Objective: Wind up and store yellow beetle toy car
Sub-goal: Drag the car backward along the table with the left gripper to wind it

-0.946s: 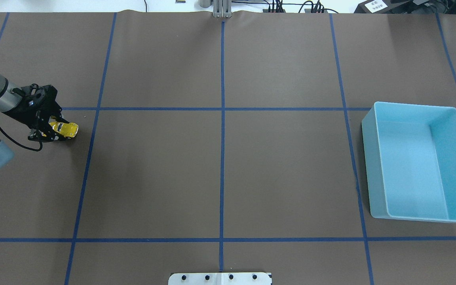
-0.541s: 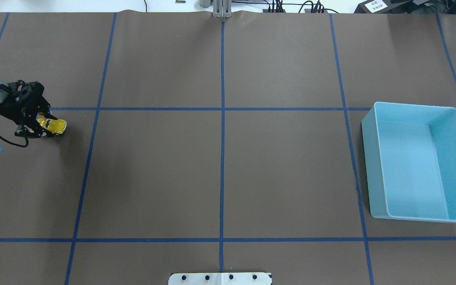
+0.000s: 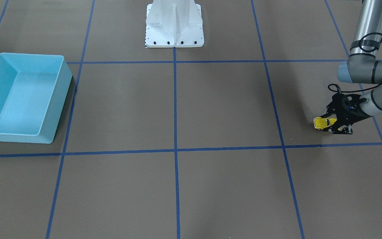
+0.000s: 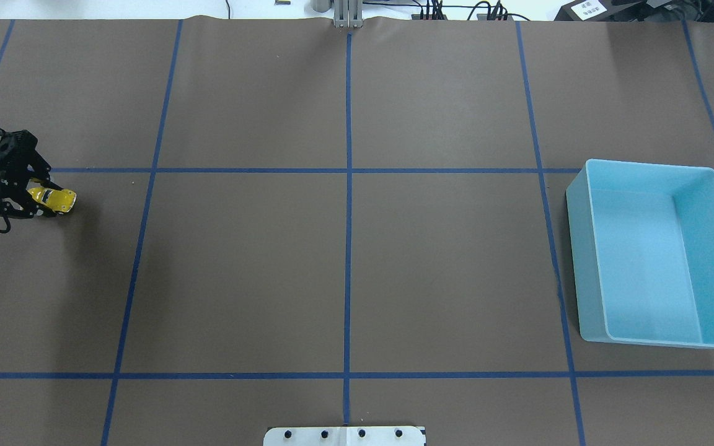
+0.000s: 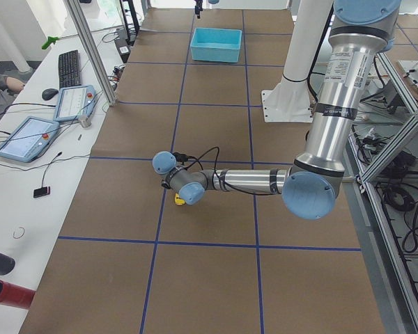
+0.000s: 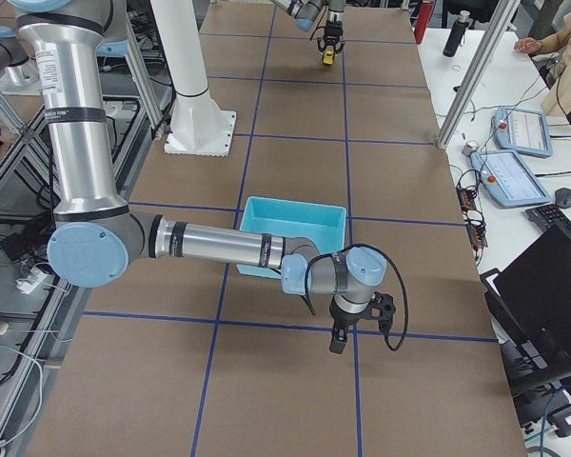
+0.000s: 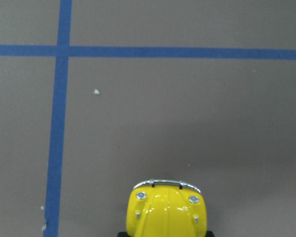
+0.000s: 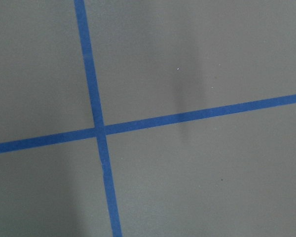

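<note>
The yellow beetle toy car (image 4: 54, 199) is low at the table's far left, between the fingers of my left gripper (image 4: 42, 201), which is shut on its rear half. Its front points toward the table's middle. It also shows in the front-facing view (image 3: 321, 122) and the left wrist view (image 7: 166, 211), hood and silvery bumper forward. Whether its wheels touch the brown mat I cannot tell. The light blue bin (image 4: 648, 166) stands far off at the right. My right gripper (image 6: 337, 343) shows only in the exterior right view, past the bin; it is open.
The brown mat carries a grid of blue tape lines (image 4: 348, 186). The robot's white base plate (image 3: 174, 42) sits at the near middle edge. The bin (image 3: 28, 55) holds nothing that I can see. Operators' tablets lie on a side table (image 5: 28, 136).
My left gripper has moved steadily to the left along the mat with the yellow car held in it. The bin has not moved.
</note>
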You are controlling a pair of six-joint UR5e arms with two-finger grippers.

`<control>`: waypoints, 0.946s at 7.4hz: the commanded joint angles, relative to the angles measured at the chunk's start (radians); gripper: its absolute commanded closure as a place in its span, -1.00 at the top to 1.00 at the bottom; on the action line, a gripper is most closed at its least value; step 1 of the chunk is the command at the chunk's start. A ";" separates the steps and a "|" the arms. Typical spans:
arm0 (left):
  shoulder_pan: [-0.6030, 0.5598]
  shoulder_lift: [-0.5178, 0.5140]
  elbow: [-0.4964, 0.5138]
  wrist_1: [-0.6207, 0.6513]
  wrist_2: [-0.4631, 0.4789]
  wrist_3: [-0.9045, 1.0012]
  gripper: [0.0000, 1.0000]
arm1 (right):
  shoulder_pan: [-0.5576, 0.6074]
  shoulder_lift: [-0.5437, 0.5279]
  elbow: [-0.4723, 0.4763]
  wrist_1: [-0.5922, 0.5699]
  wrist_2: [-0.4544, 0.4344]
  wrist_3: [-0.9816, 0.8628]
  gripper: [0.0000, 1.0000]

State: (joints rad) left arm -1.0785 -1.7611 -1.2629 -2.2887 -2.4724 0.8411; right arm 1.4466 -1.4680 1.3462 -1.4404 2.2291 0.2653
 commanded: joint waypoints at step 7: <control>-0.116 0.021 0.143 0.000 -0.043 0.240 -1.00 | 0.000 0.006 0.002 0.002 0.000 0.000 1.00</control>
State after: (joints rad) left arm -1.1739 -1.7417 -1.1496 -2.2880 -2.5017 1.0426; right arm 1.4466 -1.4634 1.3480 -1.4394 2.2289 0.2654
